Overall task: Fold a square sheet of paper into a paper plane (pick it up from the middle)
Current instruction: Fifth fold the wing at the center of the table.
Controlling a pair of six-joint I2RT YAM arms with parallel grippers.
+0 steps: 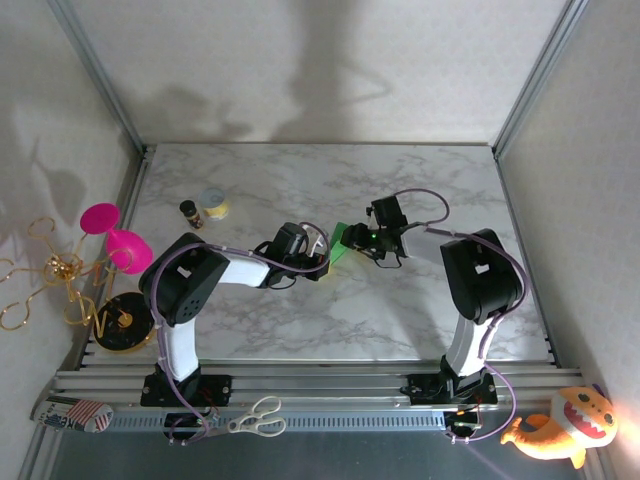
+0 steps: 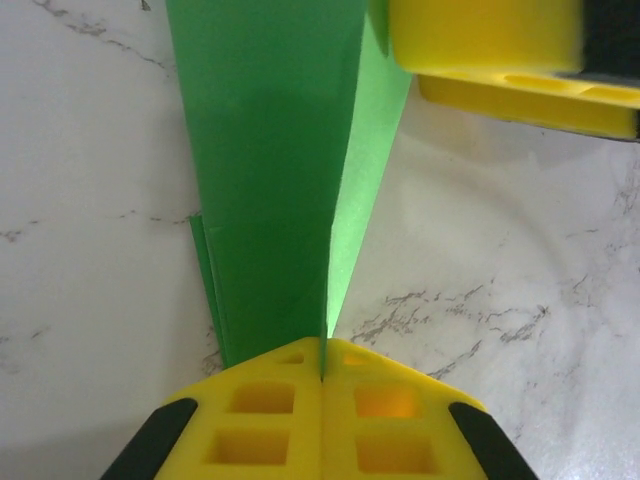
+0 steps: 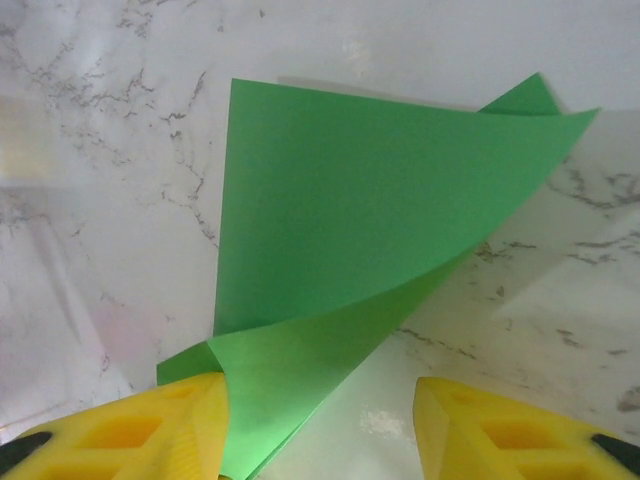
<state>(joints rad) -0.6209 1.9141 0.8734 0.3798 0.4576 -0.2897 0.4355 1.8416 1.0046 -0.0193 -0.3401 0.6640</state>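
Top view, table: a marble table (image 1: 400, 310) is carrying both arms, which are reaching toward each other at its middle.
Top view, paper: the green paper (image 1: 340, 238) is sitting between the two grippers, near the table's centre.
Top view, left gripper: the left gripper (image 1: 322, 264) is coming in from the left and touching the paper's near-left end.
Top view, right gripper: the right gripper (image 1: 356, 241) is meeting the paper from the right.
Top view, surroundings: a small dark-capped bottle (image 1: 188, 210) and a roll of tape (image 1: 213, 204) are standing together at the far left of the table. A pink cup (image 1: 128, 250) and gold wire (image 1: 45, 275) are lying off the left edge. Scissors (image 1: 258, 415) and an orange toy fish (image 1: 560, 425) are resting by the front rail.

Left wrist, left gripper: its yellow fingers (image 2: 260, 420) are pressing flat together, pinching the narrow end of the paper between them.
Left wrist, paper: it is running away from the fingers as a long folded strip, widening with distance, with a lighter layer showing along its right side.
Left wrist, other finger: a yellow finger of the right gripper is hovering at the top right, just beside the paper's far end.

Right wrist, right gripper: its two fingers (image 3: 160, 430) are standing well apart, gripping nothing.
Right wrist, paper: a curled flap is leaning against the finger on the picture's left, while the rest is spreading out over the table beyond.
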